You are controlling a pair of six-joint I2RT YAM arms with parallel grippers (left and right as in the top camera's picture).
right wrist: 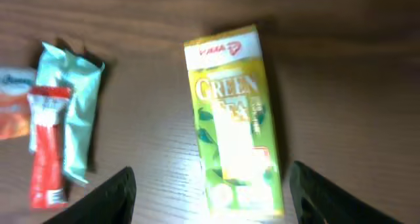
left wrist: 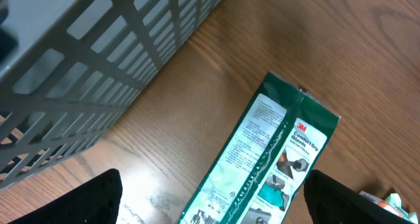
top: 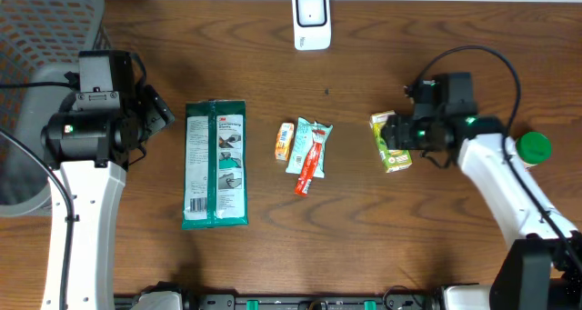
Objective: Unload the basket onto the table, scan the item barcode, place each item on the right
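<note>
As the right gripper (right wrist: 211,178) hangs low over the green tea carton (right wrist: 233,112), arm bent inward, its jaws stand wide and empty, partly hiding the carton overhead; the left gripper (left wrist: 213,184) gapes empty.

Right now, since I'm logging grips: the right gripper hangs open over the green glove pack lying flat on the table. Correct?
Not the glove pack: the right wrist view shows the right gripper hanging open over the green tea carton lying flat on the table.

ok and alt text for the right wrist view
A green tea carton lies flat on the wooden table below the open right claw. A teal packet, a red packet and an orange packet lie left of it.
</note>
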